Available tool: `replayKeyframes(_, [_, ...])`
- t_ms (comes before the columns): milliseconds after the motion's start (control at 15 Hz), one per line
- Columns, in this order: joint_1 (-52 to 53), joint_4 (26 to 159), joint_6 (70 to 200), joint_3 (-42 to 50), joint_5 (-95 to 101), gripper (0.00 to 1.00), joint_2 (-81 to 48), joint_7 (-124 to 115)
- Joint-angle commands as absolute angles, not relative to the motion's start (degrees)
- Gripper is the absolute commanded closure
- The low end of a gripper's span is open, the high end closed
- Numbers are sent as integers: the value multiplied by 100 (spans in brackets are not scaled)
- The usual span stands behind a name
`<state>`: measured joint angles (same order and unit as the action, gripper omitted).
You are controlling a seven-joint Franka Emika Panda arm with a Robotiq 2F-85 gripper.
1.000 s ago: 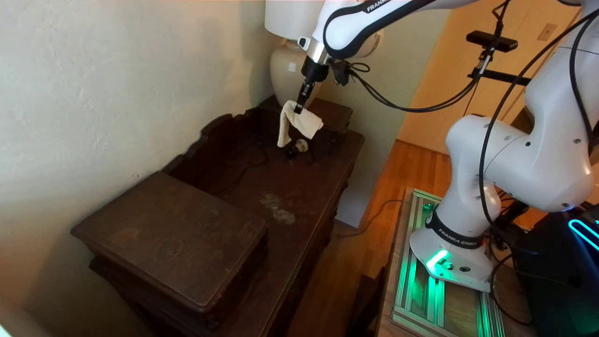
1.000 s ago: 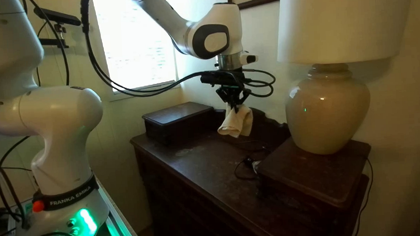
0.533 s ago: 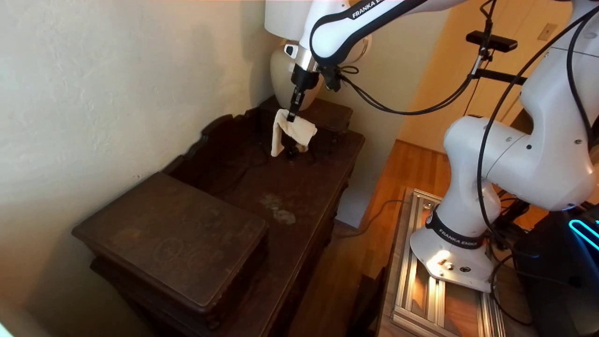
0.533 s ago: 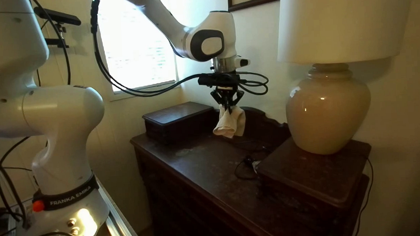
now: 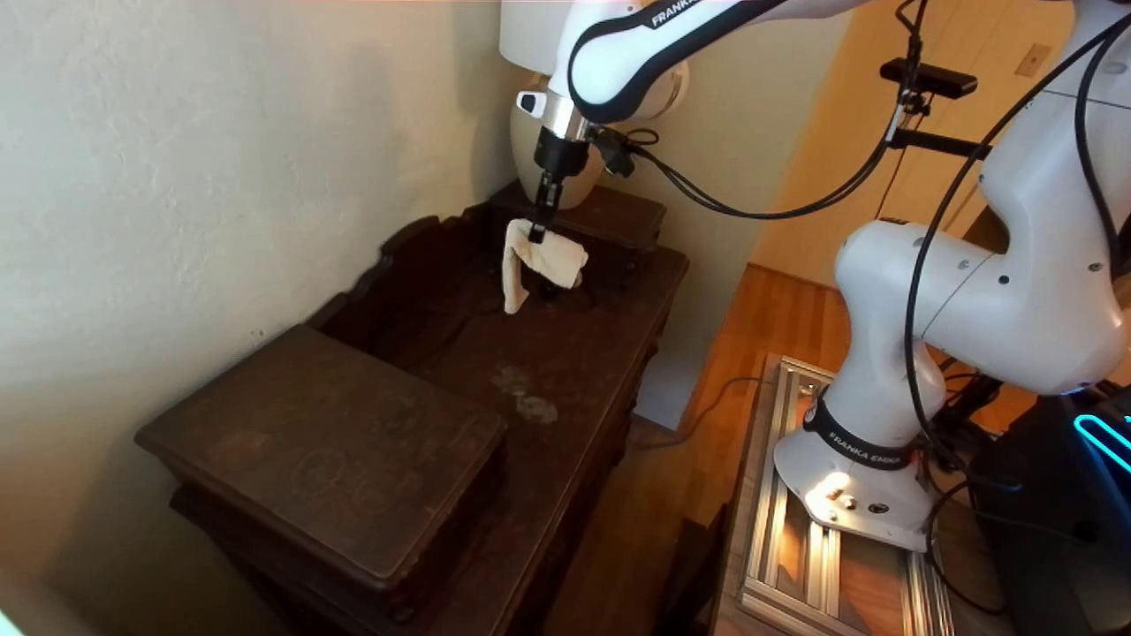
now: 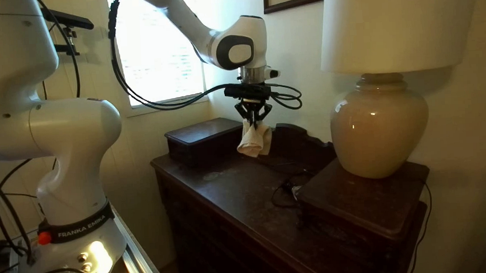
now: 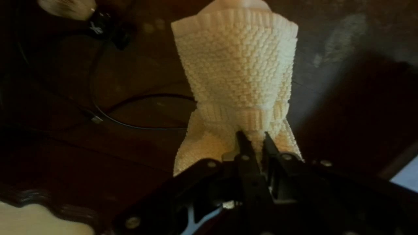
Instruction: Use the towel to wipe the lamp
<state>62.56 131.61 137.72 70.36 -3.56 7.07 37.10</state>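
Note:
A cream towel (image 5: pixel 558 259) hangs folded from my gripper (image 5: pixel 536 236), above the dark dresser top. It also shows in an exterior view (image 6: pixel 250 142) and in the wrist view (image 7: pixel 238 62), bunched between the fingers. My gripper (image 6: pixel 253 125) points downward and is shut on the towel; the two fingertips in the wrist view (image 7: pixel 253 134) have cloth pinched between them. The lamp, with a glossy beige base (image 6: pixel 380 126) and white shade (image 6: pixel 398 27), stands upright on the dresser's raised end box. The towel and gripper are apart from it. The arm partly hides the lamp (image 5: pixel 527 141) in an exterior view.
The dresser (image 6: pixel 237 194) has a raised box at each end, the lamp's box (image 6: pixel 364 201) and a far box (image 6: pixel 206 134). A carved backboard (image 5: pixel 411 243) runs along the wall. Cords and a brush (image 7: pixel 70 8) lie on the dresser top near the lamp's box.
My gripper has moved away from the lamp with the towel in it, toward the dresser's other end and slightly lower. The robot base light has turned from green to white.

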Motion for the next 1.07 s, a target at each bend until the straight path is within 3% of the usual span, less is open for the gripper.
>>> replayKeyframes(0, [7154, 12560, 12884, 7480, -1671, 97, -192, 4673])
replayKeyframes(200, [7112, 12267, 12135, 7413, -2610, 97, -1068, 5256])
replayKeyframes(600, [5088, 11260, 10875, 5595, -3216, 97, -2936, 5415])
replayKeyframes(867, [4049, 10015, 10746, 4739, -3137, 97, -4190, 5284])
replayKeyframes(933, [3827, 9712, 10818, 4552, -3116, 65, -4434, 5284])
replayKeyframes(1000, [3618, 9400, 10855, 4400, -3080, 63, -4653, 5309])
